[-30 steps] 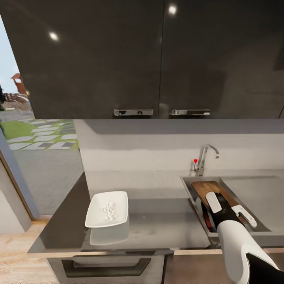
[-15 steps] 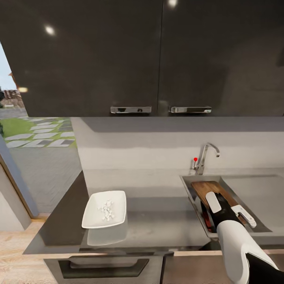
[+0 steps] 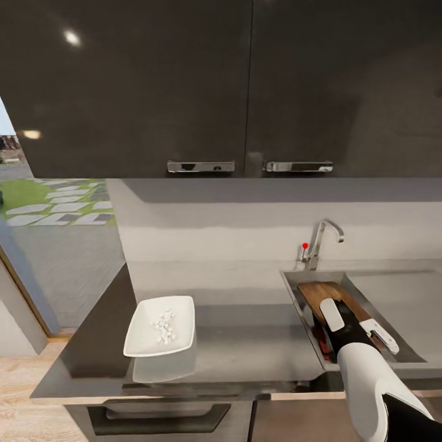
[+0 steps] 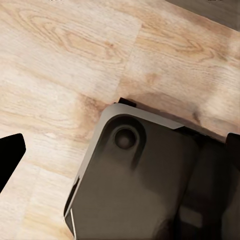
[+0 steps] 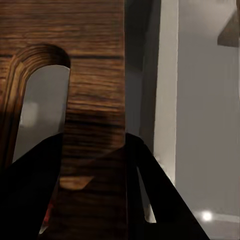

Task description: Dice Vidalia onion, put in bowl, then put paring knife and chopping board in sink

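With the view drifted since a second ago, the right gripper (image 3: 328, 328) clasps the dark brown wooden chopping board (image 3: 322, 293) in the grey steel sink (image 3: 405, 356) at four o'clock; lower flat, then release.

Grey tabletop (image 3: 245, 344) bearing white bowl (image 3: 159, 327) of diced onion (image 3: 163, 325); steel sink (image 3: 405, 301) with chrome tap (image 3: 319, 242), chopping board (image 3: 322, 294) in basin, right claw (image 3: 353, 328) over it.

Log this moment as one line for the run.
phase: board into sink | right gripper: over chopping board in sink | bowl: diced onion inside, on countertop
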Robot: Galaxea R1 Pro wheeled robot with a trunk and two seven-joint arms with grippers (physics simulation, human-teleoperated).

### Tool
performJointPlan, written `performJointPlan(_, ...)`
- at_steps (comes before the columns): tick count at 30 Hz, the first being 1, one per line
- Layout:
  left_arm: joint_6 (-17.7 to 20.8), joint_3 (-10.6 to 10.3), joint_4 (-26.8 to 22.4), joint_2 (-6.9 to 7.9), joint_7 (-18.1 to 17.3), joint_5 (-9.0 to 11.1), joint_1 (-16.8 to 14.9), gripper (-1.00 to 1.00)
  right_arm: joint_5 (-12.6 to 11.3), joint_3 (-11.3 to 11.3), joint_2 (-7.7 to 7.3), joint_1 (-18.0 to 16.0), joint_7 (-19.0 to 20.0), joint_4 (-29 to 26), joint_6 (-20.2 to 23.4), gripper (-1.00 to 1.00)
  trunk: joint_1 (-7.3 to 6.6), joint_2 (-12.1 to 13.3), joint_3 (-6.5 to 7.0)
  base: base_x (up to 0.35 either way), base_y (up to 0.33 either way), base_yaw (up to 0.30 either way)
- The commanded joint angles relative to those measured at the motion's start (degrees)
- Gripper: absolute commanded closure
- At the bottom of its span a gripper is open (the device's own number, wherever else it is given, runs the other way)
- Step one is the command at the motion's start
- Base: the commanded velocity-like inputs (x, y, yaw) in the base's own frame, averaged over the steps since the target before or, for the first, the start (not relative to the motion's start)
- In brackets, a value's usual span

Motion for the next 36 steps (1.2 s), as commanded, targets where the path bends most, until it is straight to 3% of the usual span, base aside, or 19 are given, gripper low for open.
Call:
performJointPlan(1,-0.3,-0.2,0.2,-0.01,-0.1,0.3,-0.1,-1.0,-0.1,0.0,-0.01,0.0,-0.2,-0.1,0.6,1.0,0.04,-0.1,-0.2,0.129,-0.048,0.0)
performJointPlan(9,0.4,-0.3,1.6,-0.49,-0.1,0.2,-0.1,-1.0,0.0,-0.1,-0.23,0.0,-0.2,-0.1,0.5,1.0,0.04,-0.1,-0.89,0.028,-0.01,0.0)
performJointPlan(21,7.9,-0.3,1.7,-0.42,-0.3,0.2,0.0,-1.0,0.0,-0.1,-0.37,0.0,-0.2,-0.1,0.5,1.0,0.04,-0.1,-1.9,0.0,0.0,0.0)
performJointPlan(36,8.3,-0.3,1.7,-0.4,-0.3,0.2,0.0,-1.0,-0.1,-0.1,-0.44,0.0,-0.2,-0.1,0.5,1.0,0.04,-0.1,-3.14,0.079,0.0,0.0)
